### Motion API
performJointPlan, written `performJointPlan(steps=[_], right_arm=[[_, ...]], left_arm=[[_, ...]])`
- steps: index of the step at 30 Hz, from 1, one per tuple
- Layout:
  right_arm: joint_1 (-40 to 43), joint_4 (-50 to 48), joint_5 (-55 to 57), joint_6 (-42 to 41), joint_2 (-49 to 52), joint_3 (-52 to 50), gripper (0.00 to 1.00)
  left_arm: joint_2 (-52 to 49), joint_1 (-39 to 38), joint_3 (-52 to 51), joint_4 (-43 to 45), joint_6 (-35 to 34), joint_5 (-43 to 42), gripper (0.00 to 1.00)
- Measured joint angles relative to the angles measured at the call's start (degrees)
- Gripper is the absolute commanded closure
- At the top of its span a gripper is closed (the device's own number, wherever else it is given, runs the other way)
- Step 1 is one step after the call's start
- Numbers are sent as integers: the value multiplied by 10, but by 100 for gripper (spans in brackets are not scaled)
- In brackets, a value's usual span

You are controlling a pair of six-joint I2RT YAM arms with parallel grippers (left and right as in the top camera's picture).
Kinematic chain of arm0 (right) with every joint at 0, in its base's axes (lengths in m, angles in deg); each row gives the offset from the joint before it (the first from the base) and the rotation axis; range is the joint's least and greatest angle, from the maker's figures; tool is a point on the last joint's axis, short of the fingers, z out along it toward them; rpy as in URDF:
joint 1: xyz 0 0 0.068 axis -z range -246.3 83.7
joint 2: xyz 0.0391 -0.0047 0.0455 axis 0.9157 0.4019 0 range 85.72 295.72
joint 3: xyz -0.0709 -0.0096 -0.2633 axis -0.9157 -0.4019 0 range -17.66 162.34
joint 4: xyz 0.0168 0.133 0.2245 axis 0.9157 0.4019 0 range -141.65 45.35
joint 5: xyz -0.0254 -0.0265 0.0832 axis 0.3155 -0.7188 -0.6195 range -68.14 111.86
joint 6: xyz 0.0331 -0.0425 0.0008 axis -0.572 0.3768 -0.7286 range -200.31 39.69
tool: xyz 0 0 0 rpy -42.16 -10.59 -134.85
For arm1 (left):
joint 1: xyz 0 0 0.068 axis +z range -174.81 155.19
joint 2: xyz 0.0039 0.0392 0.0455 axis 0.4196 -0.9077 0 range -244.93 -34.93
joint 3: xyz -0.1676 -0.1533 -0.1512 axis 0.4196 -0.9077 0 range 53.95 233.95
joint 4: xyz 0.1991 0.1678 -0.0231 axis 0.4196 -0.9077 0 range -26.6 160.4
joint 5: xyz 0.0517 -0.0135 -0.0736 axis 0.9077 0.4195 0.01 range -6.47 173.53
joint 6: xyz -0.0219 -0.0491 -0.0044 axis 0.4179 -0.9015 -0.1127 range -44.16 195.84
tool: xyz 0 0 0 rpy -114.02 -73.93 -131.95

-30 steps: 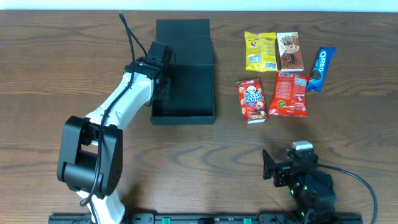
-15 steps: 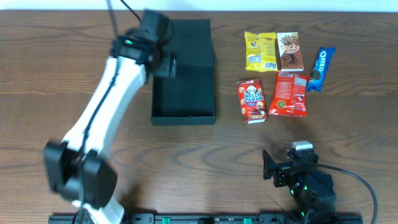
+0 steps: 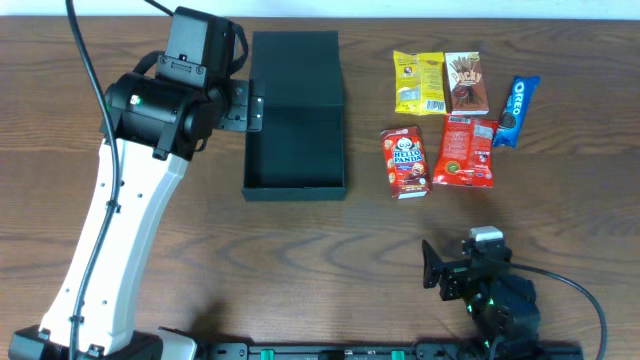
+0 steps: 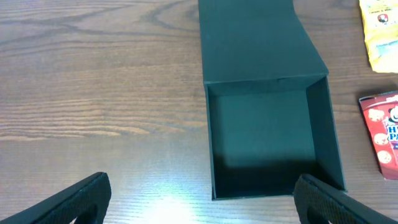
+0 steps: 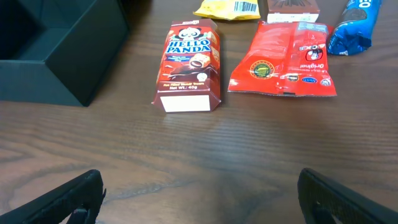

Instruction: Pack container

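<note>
The container (image 3: 295, 150) is a black box standing open, its lid flap (image 3: 295, 55) laid flat behind it. In the left wrist view the container (image 4: 267, 134) looks empty inside. My left gripper (image 3: 248, 108) hangs high by the box's left wall. From its own camera the left gripper (image 4: 200, 202) is open, holding nothing. My right gripper (image 3: 432, 268) rests low at the front right. Its wrist view shows the right gripper (image 5: 199, 199) open over bare wood, short of a Hello Panda box (image 5: 188, 65).
Right of the container lie a yellow packet (image 3: 418, 82), a Pocky box (image 3: 464, 82), an Oreo pack (image 3: 516, 110), the Hello Panda box (image 3: 404, 161) and a red packet (image 3: 465, 152). The table is brown wood.
My left gripper has opened at the container's left wall and the arm has risen high, drawing slightly left. The right arm and the snacks have not moved.
</note>
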Motion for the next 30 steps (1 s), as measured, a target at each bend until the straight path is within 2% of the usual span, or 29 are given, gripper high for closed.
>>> performJointPlan(steps=[5, 7, 9, 10, 13, 16, 19, 22, 26, 30], right_arm=[[0, -6, -4, -1, 0, 0, 1], [0, -31, -15, -40, 0, -1, 1], [0, -47, -32, -135, 0, -1, 1], [0, -38, -50, -221, 0, -1, 1], [0, -31, -83, -380, 0, -2, 1], [0, -69, -92, -475, 0, -4, 1], [0, -177, -91, -468, 3, -6, 1], [9, -236, -79, -457, 45, -5, 1], [52, -276, -69, -415, 182, 19, 1], [116, -286, -80, -342, 357, 119, 1]], left_arm=[[0, 0, 0, -13, 0, 0, 5], [0, 0, 0, -19, 0, 0, 5], [0, 0, 0, -19, 0, -1, 5], [0, 0, 0, -14, 0, -7, 5], [0, 0, 0, 7, 0, -25, 5], [0, 0, 0, 27, 0, -42, 5], [0, 0, 0, 41, 0, -50, 5], [0, 0, 0, 65, 0, -54, 5], [0, 1, 0, 120, 2, -56, 5], [-6, 17, 0, 169, 11, -39, 5]])
